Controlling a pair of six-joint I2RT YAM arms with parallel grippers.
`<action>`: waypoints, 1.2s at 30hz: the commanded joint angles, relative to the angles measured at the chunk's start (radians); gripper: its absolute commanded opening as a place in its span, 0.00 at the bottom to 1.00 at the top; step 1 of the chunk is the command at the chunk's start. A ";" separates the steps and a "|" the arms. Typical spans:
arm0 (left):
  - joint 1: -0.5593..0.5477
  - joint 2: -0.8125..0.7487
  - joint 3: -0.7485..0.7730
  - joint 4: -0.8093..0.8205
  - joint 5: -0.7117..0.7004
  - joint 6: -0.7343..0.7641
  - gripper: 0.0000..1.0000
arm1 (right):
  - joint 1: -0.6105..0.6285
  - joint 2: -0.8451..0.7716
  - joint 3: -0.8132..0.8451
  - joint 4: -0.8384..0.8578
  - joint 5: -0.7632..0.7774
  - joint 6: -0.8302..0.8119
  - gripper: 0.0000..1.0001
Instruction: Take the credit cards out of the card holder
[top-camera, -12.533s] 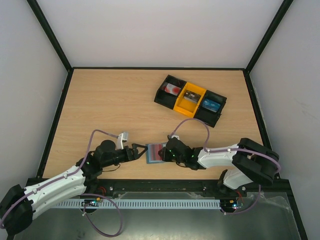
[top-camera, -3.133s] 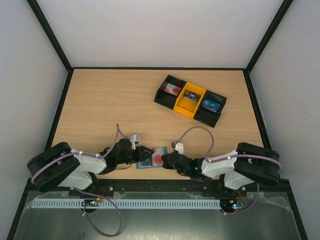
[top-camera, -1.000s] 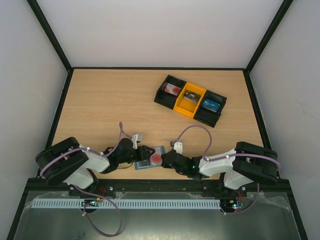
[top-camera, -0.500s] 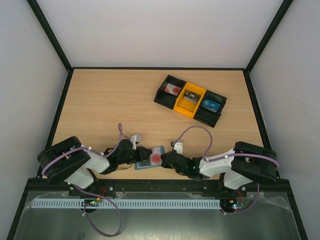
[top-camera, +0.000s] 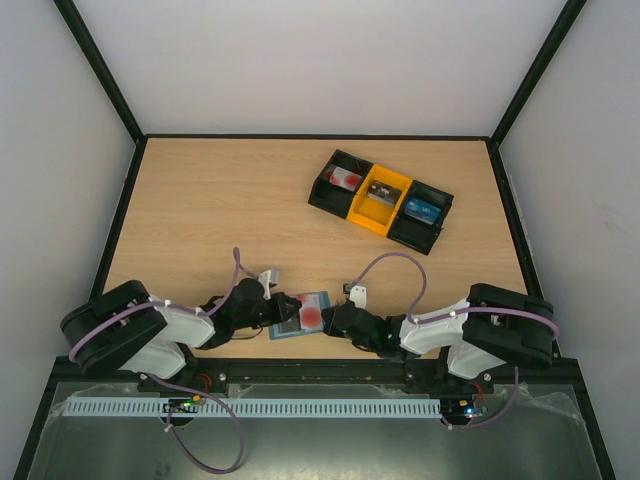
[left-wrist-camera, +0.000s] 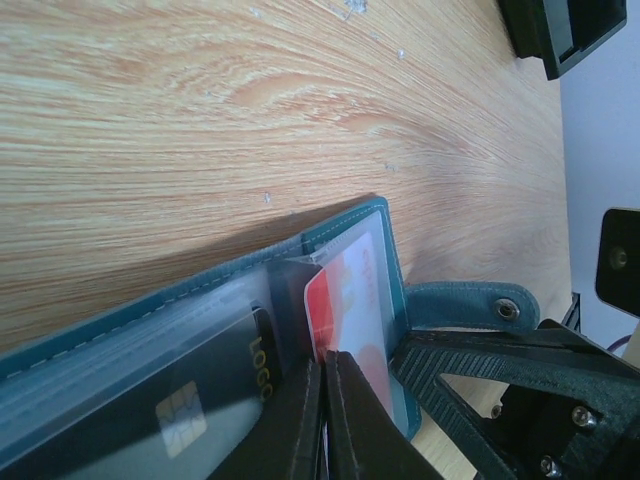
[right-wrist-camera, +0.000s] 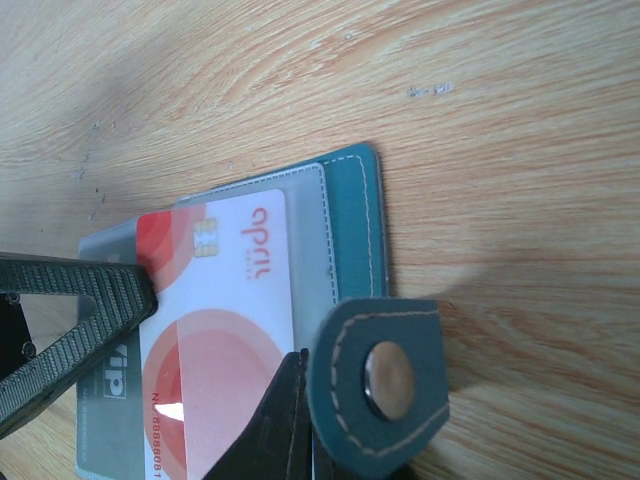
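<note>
The dusty-blue card holder (top-camera: 318, 298) lies open near the table's front edge, between the two arms. A white credit card with red marks (right-wrist-camera: 220, 300) sticks partly out of its clear pocket. In the left wrist view my left gripper (left-wrist-camera: 325, 362) is shut on the near edge of that white card (left-wrist-camera: 350, 295). A dark grey card (left-wrist-camera: 195, 405) sits in the pocket beside it. My right gripper (right-wrist-camera: 302, 362) is shut on the holder at its closing tab (right-wrist-camera: 385, 385), which covers the fingertips. From above, the left gripper (top-camera: 293, 306) and the right gripper (top-camera: 333, 318) are at either side of the white card.
A black-and-yellow three-bin tray (top-camera: 366, 215) stands at the back right, a small item in each bin; its corner (left-wrist-camera: 560, 35) shows in the left wrist view. Black frame rails border the wooden table (top-camera: 220, 210). Both arms are folded low along the front edge.
The left gripper's jaws have closed on the white card's edge, and the left arm has shifted slightly. The right arm and the holder have barely moved.
</note>
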 joint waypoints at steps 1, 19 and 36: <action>-0.004 -0.039 -0.009 -0.055 -0.029 0.018 0.03 | 0.005 0.007 -0.041 -0.108 -0.004 0.017 0.02; 0.007 -0.165 0.023 -0.222 -0.013 0.044 0.03 | 0.005 -0.068 0.002 -0.109 -0.012 -0.024 0.03; 0.007 -0.150 0.032 -0.218 -0.018 0.029 0.03 | 0.006 0.058 0.117 -0.085 0.027 -0.091 0.03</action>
